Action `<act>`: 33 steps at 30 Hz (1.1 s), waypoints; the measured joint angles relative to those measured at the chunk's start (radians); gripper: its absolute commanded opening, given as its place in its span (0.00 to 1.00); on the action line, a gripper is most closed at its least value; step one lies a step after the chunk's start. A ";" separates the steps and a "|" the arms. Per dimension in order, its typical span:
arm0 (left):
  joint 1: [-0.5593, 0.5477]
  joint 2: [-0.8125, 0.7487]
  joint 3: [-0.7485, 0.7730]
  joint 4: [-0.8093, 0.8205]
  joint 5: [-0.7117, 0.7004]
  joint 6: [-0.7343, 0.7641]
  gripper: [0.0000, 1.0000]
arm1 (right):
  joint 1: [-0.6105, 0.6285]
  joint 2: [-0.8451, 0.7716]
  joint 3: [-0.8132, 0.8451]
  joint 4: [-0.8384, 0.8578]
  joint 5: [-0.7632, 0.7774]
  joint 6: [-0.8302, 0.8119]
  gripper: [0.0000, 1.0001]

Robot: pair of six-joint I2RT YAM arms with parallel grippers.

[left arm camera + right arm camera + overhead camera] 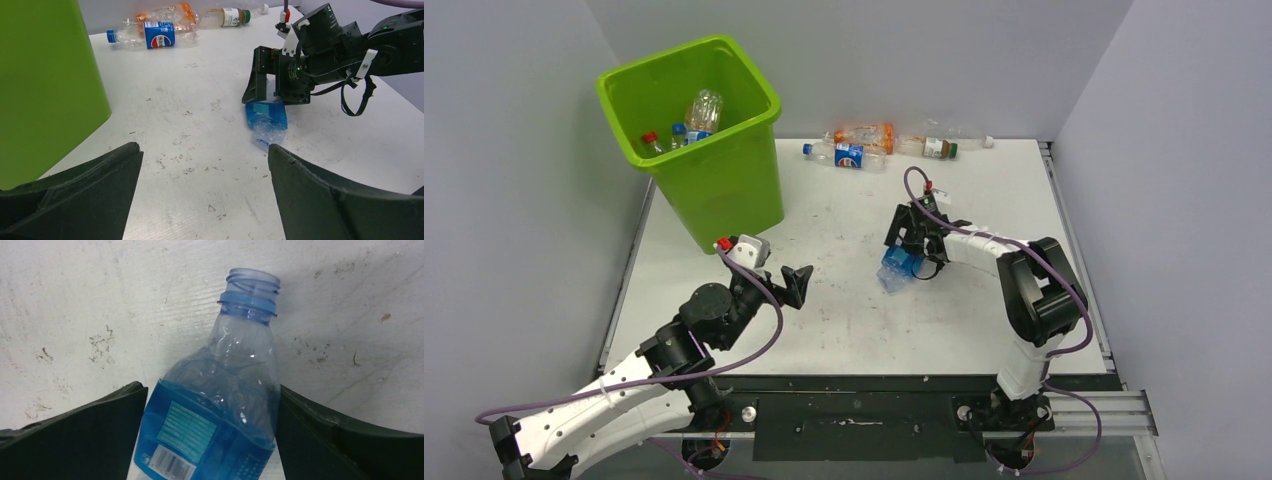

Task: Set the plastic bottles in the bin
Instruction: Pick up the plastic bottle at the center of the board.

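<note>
The right gripper (907, 258), wide open, sits over the blue bottle (220, 415) lying flat on the tabletop (844, 330) right of the bin (714, 190), its neck pointing straight out between the fingers (75, 440).

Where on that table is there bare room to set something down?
The widest bare patch is mid-table, bordered by the bin, the left end effector and the right end effector over a blue bottle. Another lies along the right edge of the table, beyond the right arm. The back edge is crowded: four bottles lie together.
</note>
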 measured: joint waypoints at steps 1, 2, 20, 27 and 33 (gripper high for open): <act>0.000 0.000 0.000 0.000 0.002 -0.001 0.96 | 0.002 -0.004 -0.007 0.010 -0.001 0.000 0.76; 0.000 -0.001 0.000 0.000 0.002 -0.002 0.96 | 0.005 -0.008 -0.016 0.019 -0.002 -0.002 0.68; -0.001 -0.006 -0.024 0.056 0.059 -0.093 0.96 | 0.011 -0.266 -0.154 0.095 -0.121 -0.105 0.05; 0.001 0.018 -0.058 0.165 0.187 -0.192 0.96 | 0.116 -0.697 -0.250 0.254 -0.305 -0.315 0.05; 0.045 0.145 0.099 0.182 0.344 -0.212 0.96 | 0.293 -0.922 -0.334 0.294 -0.372 -0.452 0.05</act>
